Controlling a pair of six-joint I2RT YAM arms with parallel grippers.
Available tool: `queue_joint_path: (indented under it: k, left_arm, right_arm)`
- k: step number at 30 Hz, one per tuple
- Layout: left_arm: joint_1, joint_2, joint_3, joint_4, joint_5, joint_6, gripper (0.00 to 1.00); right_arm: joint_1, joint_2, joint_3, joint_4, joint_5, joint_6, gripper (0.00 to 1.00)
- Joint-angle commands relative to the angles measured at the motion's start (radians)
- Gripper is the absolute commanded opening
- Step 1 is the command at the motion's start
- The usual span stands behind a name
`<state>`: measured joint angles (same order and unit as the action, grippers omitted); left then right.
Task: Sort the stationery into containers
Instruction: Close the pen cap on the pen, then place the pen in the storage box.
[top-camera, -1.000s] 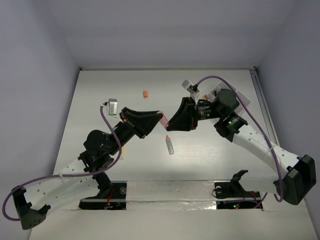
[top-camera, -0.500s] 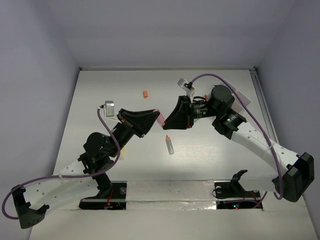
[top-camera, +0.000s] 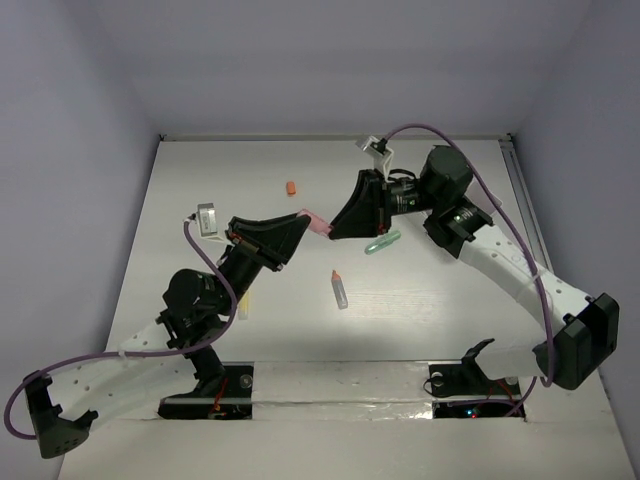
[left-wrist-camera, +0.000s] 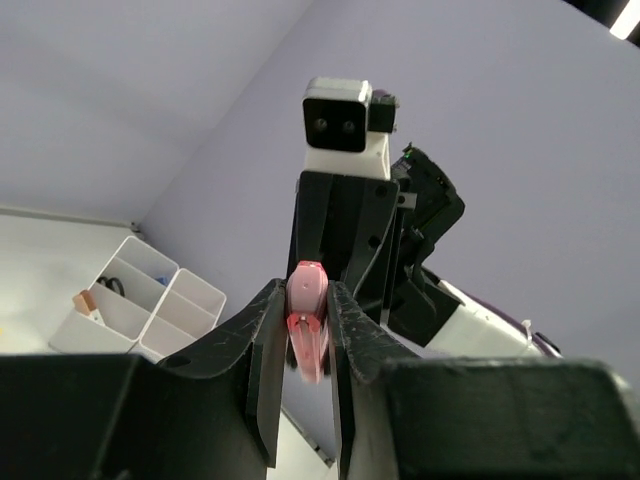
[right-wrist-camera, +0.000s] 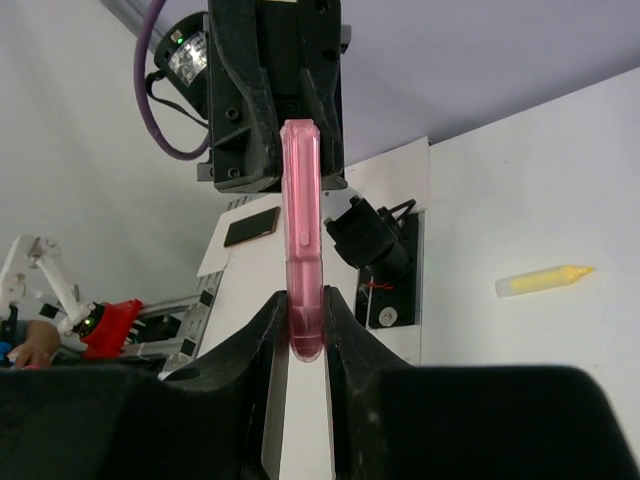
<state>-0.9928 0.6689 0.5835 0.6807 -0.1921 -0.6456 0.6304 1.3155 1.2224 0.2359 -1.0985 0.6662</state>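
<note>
Above mid-table, left claw and right claw clenched on pink pen; tray plain from left wrist.

pink pen: aloft, roughly level | orange-capped grey tube: lying flat

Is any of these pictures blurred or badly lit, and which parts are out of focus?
Top view: even, soft light, faint shadows, all sharp. Left wrist view: its own jaws are dark and soft, the pink pen blurs toward its lower end, the organiser tray is clear. Right wrist view: jaws again dark and unfocused, pen and yellow tube sharp.
</note>
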Motion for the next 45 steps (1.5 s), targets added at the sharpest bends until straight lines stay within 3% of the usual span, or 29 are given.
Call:
queue_joint_path:
  k: [1,13,17,18,24,29,35,37,40,45]
  left_arm:
    - [-0.053,0.046,-0.082,-0.355,0.226,-0.011,0.00]
    - [-0.053,-0.018,0.009,-0.500,0.085,0.072,0.03]
    - [-0.053,-0.060,0.024,-0.526,0.065,0.089,0.20]
    - [-0.053,-0.066,0.026,-0.539,0.059,0.090,0.31]
    - [-0.053,-0.120,0.036,-0.587,0.025,0.110,0.63]
    - [-0.053,-0.146,0.061,-0.625,0.003,0.126,0.75]
    - [-0.053,-0.181,0.113,-0.711,-0.013,0.181,0.83]
    - [-0.053,-0.193,0.146,-0.759,-0.026,0.216,0.99]
    - [-0.053,-0.204,0.199,-0.822,-0.036,0.268,0.99]
    - [-0.053,-0.229,0.222,-0.877,-0.041,0.334,0.99]
  right_arm:
    - [-0.055,0.002,0.127,0.321,0.172,0.075,0.00]
    - [-0.064,-0.041,-0.052,0.204,0.190,-0.007,0.00]
    - [-0.083,-0.045,-0.069,0.195,0.206,-0.013,0.00]
    - [-0.083,-0.047,-0.072,0.194,0.207,-0.013,0.00]
    - [-0.103,-0.035,-0.090,0.221,0.210,0.007,0.00]
    - [-0.135,-0.021,-0.089,0.191,0.230,-0.017,0.00]
    - [-0.285,-0.045,-0.083,-0.079,0.345,-0.150,0.00]
    - [-0.337,-0.048,-0.075,-0.231,0.391,-0.207,0.00]
    - [-0.431,-0.065,-0.055,-0.435,0.451,-0.264,0.00]
    - [-0.462,-0.079,0.023,-0.778,0.799,-0.416,0.00]
